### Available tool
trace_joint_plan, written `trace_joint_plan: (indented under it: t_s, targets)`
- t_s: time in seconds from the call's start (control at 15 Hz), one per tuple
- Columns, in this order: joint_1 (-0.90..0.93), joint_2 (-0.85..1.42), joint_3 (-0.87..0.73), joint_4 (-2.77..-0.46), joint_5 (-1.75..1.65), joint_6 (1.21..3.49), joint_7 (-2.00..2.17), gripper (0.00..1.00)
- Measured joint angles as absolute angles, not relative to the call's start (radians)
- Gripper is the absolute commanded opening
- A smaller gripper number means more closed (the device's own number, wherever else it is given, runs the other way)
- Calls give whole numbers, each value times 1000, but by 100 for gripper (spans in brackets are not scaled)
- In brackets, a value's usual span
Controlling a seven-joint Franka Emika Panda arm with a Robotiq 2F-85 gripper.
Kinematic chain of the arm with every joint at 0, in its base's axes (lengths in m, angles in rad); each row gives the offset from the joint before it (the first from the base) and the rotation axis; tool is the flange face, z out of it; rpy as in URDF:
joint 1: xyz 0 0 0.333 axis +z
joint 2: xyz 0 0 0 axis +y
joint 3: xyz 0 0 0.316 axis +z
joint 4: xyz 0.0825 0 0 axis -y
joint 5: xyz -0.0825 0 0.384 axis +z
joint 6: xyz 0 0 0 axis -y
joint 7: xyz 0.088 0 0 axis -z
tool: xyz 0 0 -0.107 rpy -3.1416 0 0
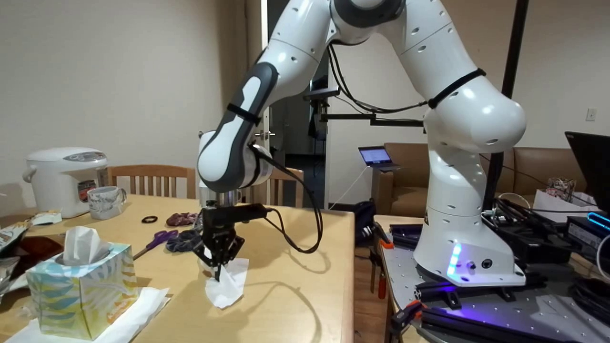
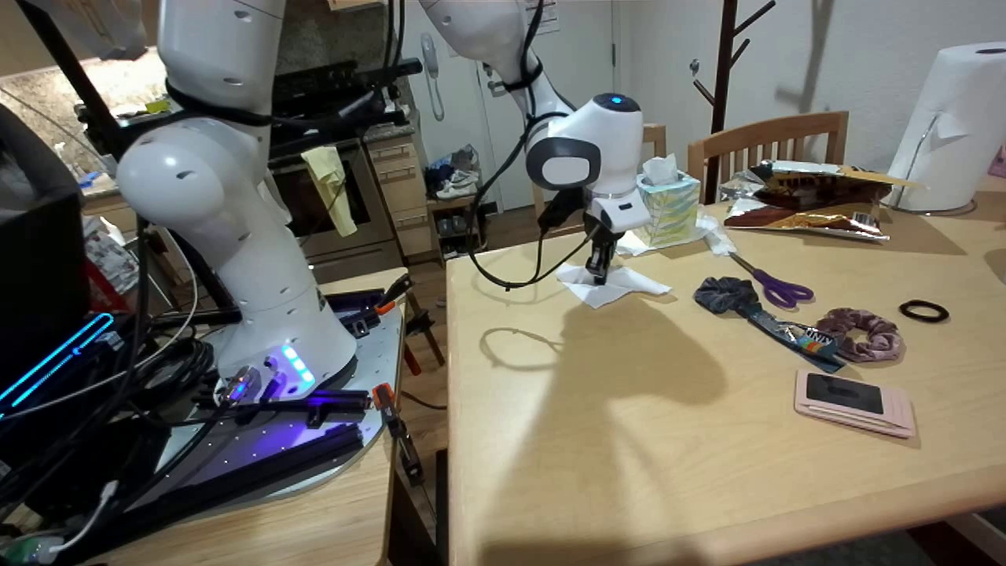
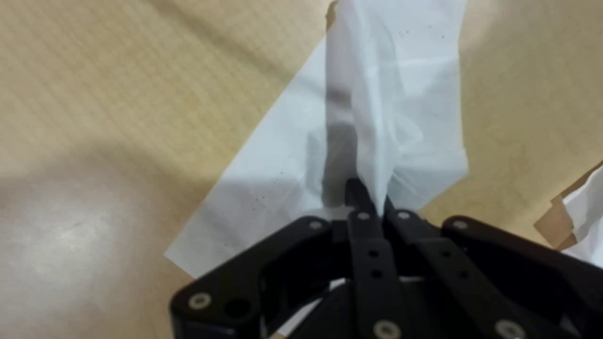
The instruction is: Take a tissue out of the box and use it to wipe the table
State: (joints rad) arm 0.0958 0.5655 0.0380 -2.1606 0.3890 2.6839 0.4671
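The white tissue (image 1: 228, 288) lies spread on the light tan table (image 1: 290, 295). My gripper (image 1: 218, 273) points down onto it and is shut on a raised fold of it. In the wrist view the pinched fold of the tissue (image 3: 414, 103) stands up between the closed fingertips (image 3: 374, 202), and the remaining sheet lies flat on the wood around them. In an exterior view the gripper (image 2: 600, 275) also touches down at the middle of the tissue (image 2: 601, 295). The teal-patterned box (image 1: 81, 295) stands apart from the gripper, a white tuft sticking from its top; it also shows behind the gripper (image 2: 668, 208).
Flat white paper (image 1: 147, 302) lies under the box. Purple scissors (image 2: 778, 289), a dark scrunchie (image 2: 725, 295), a pink scrunchie (image 2: 860, 334), a wrapper (image 2: 802, 334), a pink card holder (image 2: 855, 405) and a black hair tie (image 2: 924, 311) lie on the table. A white cooker (image 1: 66, 178) and mug (image 1: 106, 204) stand farther back.
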Motion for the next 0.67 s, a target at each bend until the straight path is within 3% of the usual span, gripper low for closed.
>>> trace_joint_plan:
  t_s: [0.67]
  targets:
    - [89,455,15,-2370,404,2736,494,0]
